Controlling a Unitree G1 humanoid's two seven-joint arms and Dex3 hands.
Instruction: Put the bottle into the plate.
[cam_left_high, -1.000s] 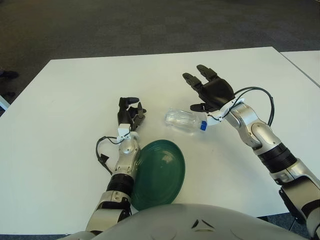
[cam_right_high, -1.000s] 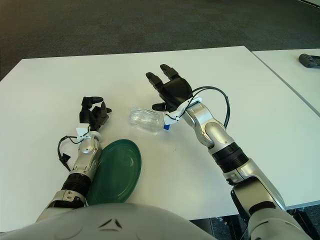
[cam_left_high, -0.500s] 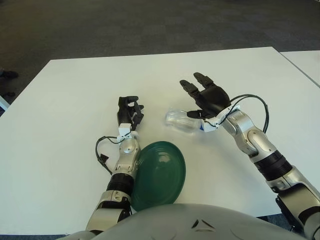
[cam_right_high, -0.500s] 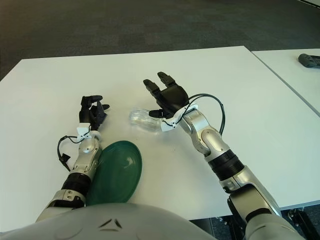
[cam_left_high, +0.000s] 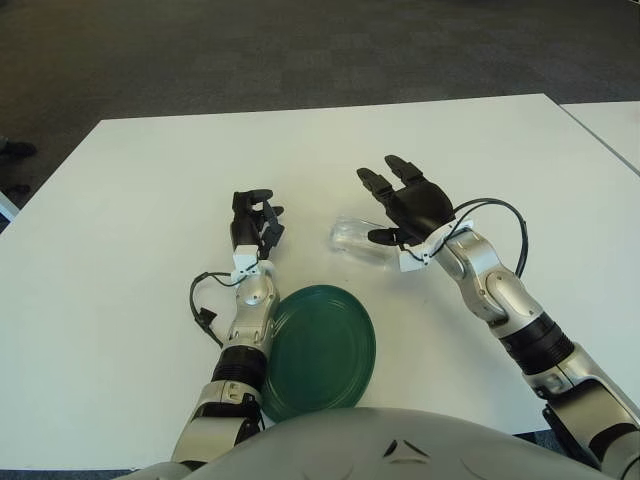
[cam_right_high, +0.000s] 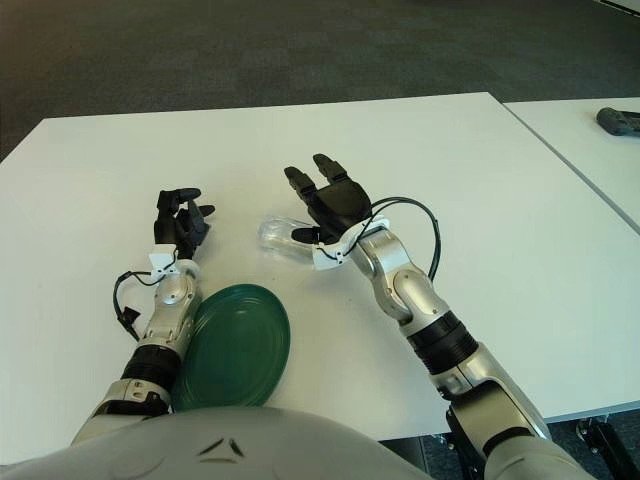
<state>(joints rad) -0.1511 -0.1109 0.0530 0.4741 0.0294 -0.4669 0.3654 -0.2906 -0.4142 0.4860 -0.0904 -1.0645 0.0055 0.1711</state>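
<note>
I see the clear plastic bottle (cam_left_high: 358, 240) lying on its side on the white bench (cam_left_high: 140, 200). My right hand (cam_left_high: 408, 207) is over its cap end with fingers (cam_left_high: 372, 181) spread apart, holding nothing. The green plate (cam_left_high: 318, 350) lies nearer me, apart from the bottle. My left hand (cam_left_high: 252, 222) is beside the plate's far left edge, fingers curled together, holding nothing.

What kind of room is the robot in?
Probably an office or a lab. There is a plain white table, dark carpet on the floor, and a second white table beside it. On the table the right hand reaches over a bottle near a green plate.
</note>
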